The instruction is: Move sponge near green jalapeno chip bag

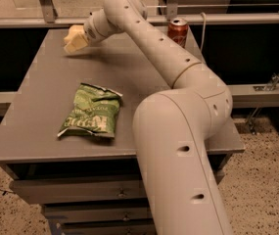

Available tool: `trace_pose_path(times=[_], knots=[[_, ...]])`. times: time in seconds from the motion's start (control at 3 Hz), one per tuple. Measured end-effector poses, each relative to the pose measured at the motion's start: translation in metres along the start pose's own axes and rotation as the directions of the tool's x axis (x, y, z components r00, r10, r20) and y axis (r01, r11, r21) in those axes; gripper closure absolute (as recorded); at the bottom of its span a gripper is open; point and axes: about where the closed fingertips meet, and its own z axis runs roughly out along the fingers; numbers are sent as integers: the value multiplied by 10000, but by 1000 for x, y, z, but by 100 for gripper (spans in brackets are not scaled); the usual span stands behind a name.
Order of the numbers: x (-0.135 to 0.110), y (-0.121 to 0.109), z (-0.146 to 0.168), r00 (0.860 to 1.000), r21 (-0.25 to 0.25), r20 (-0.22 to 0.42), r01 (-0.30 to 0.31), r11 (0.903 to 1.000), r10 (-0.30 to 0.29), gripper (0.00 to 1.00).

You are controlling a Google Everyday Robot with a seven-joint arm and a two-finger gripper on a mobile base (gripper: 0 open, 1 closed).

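Observation:
The green jalapeno chip bag (91, 112) lies flat and crumpled on the front left part of the grey table (41, 82). My gripper (74, 38) is at the table's far left, low over the surface and well beyond the bag. Its tip is a pale yellow mass. I cannot tell the sponge apart from that mass, and no separate sponge shows on the table. My arm reaches from the front right across the table to the gripper.
A red soda can (178, 30) stands at the table's far right edge. A rail and glass panel run behind the table. My arm's thick near link (178, 151) covers the table's front right. Drawers sit below the tabletop.

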Motion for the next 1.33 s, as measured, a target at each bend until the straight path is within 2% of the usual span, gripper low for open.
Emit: trace_pose_path(times=[0.67, 1.0, 1.33], knots=[[-9, 1, 8, 9998, -53, 177, -93, 9999, 94, 64], [-15, 5, -1, 9995, -175, 316, 42, 9998, -36, 87], [-22, 15, -24, 9980, -469, 520, 373, 9982, -348, 100]])
